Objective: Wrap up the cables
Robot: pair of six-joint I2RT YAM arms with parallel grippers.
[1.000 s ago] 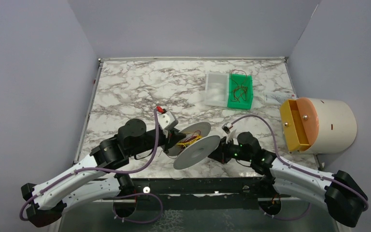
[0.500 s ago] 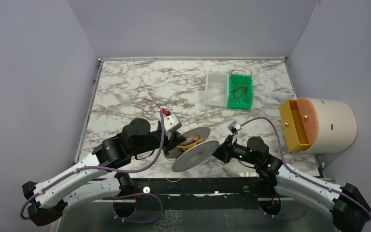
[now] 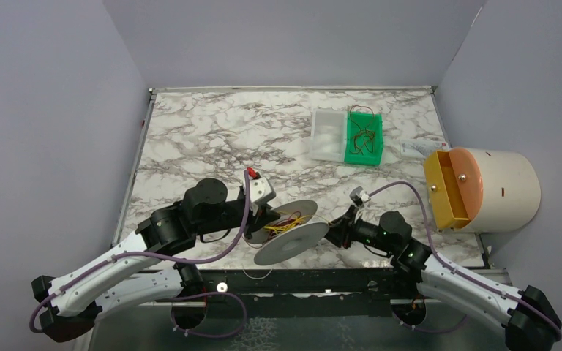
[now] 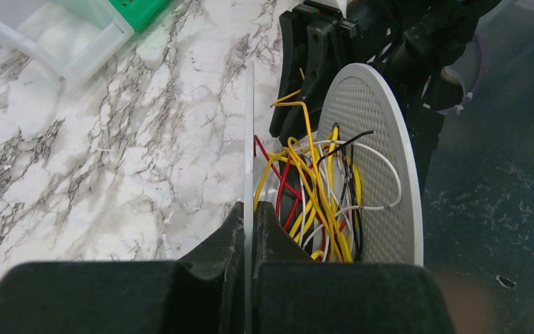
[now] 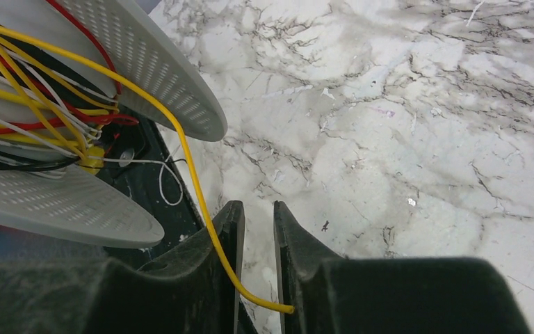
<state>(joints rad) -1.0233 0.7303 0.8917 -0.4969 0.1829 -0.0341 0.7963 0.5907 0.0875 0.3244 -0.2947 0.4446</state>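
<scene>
I'm running this in a lab test cell: plain grey-lilac panel walls [image 3: 51, 110] along the frame's left, top and right box in a white marble-patterned tabletop [image 3: 212, 131].

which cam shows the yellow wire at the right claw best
Right wrist: the yellow wire runs clear from the spool across one finger into the narrow gap of the right claw. Left wrist shows it only partly, rising from the tangle toward that claw. Top view gives just a yellow tangle in the spool and a thin yellow line to the claw.

Your marble table [image 3: 205, 139] carries, well ahead of the right gripper [image 3: 333, 233], a clear tray [image 3: 327, 137] and a green tray [image 3: 364, 142], touching side by side. Farther off to that gripper's right, a cream drum [image 3: 501, 191] sits at the table's edge.
</scene>
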